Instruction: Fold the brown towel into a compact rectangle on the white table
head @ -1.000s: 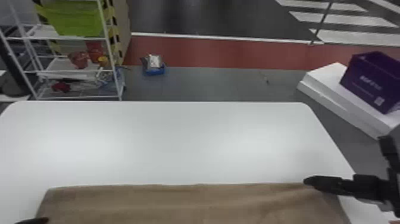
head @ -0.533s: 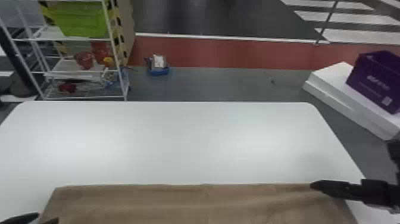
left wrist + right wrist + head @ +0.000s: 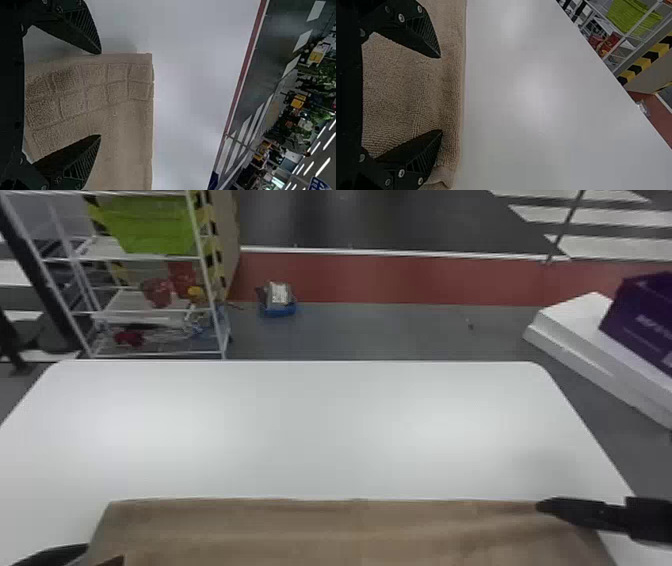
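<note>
In the head view, the near part of the brown towel (image 3: 350, 535) is cut off by the lower border, so its full outline I cannot tell. The left gripper (image 3: 105, 552) is also cut there, in the corner. The right gripper (image 3: 542, 506) comes in from the right side, and its two fingers are hard to separate in this view. In both wrist views, the gripper bodies cover a part of the cloth.

The towel lies on the white worktop (image 3: 320, 430), at its near side. The left gripper is at the left side edge of the towel, with its fingers wide apart; one fingertip is just beside this edge and the other is above the cloth. The right gripper is by the far right corner, its fingers also wide apart, and both fingertips are over the towel, a little inside the far edge. If they touch the cloth, I cannot tell.

The visible part of the towel is longest from left to right, and its far edge runs almost parallel to the far edge of the worktop. A band of woven squares (image 3: 95, 83) follows the left side edge.
</note>
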